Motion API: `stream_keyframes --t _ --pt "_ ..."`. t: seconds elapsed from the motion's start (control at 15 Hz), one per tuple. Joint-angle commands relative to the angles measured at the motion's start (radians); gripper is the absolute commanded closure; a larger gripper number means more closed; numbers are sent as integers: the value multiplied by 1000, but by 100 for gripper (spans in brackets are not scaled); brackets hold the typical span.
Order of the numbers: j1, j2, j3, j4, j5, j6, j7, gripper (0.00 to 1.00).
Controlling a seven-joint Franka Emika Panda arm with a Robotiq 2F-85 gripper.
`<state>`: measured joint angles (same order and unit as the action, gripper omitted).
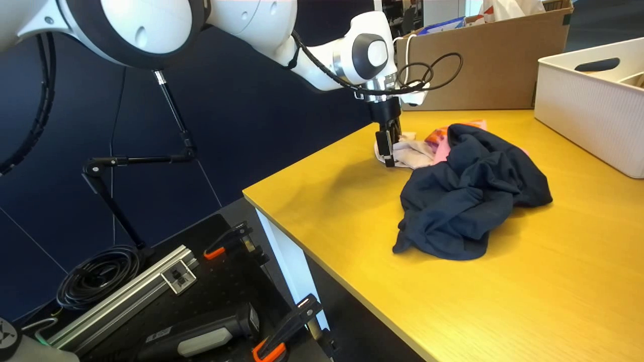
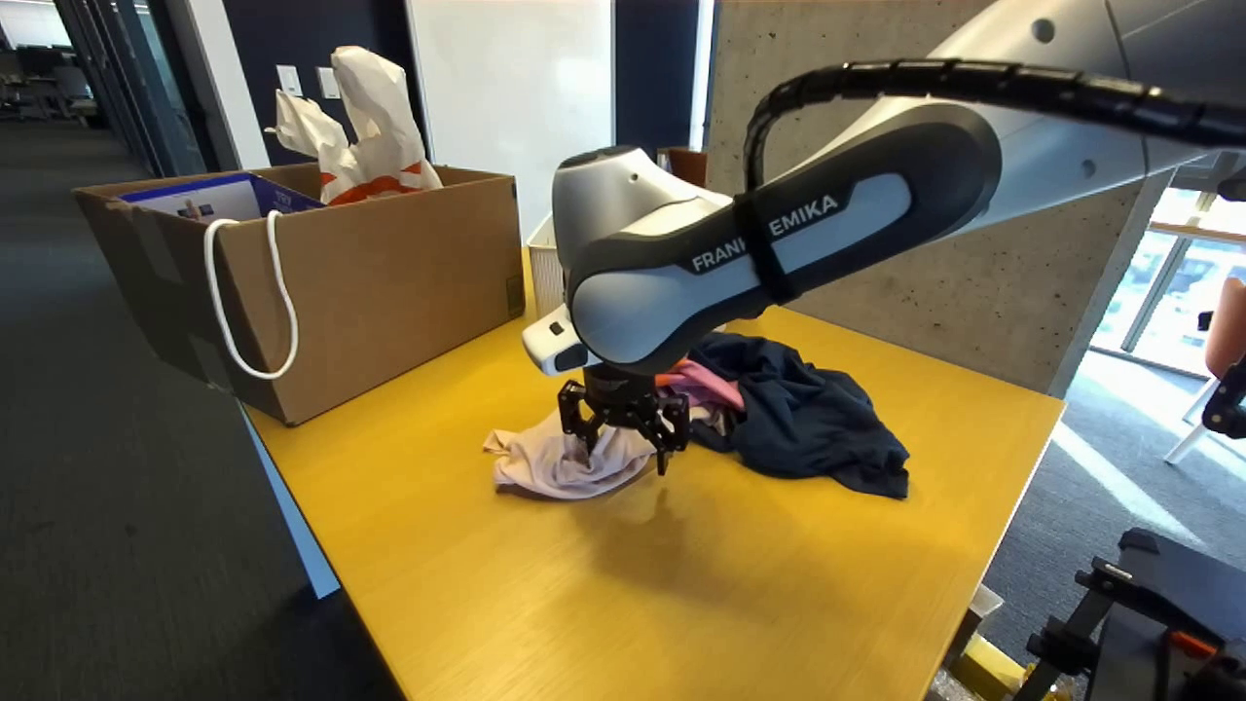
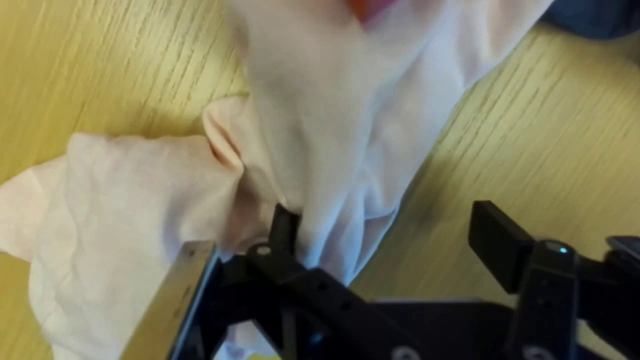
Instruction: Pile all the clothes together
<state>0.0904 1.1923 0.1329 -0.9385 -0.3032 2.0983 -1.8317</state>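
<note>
"Wrist view: tell about the claw (image 3: 385, 230)."

"Spread wide, with one fingertip (image 3: 284, 232) right at a fold of the pale cloth (image 3: 120, 200) and the opposite fingertip above bare worktop (image 3: 550, 125). Cannot tell about contact with the fold."

"And in both exterior views, close to the claw?"

"See the pale cloth below and just beside the claw, crumpled on the worktop. A little farther off, a pink-orange cloth (image 1: 441, 151), touching the pale one. Cannot tell whether one piece or several."

"Go on, away from the claw."

"A dark blue cloth (image 1: 473, 196), rumpled, touching the pink-orange one."

"And well apart from the claw?"

"A box (image 2: 389, 302) with a paper bag (image 2: 382, 122) poking out, plus a white bin (image 1: 588, 120), both on the worktop."
</note>
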Motion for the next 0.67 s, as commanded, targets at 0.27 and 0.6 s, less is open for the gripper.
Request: stream_keyframes --t 0.27,0.6 --pt "33 98 -31 190 40 -97 -35 73" --pt "55 122 -56 253 58 -169 49 100"
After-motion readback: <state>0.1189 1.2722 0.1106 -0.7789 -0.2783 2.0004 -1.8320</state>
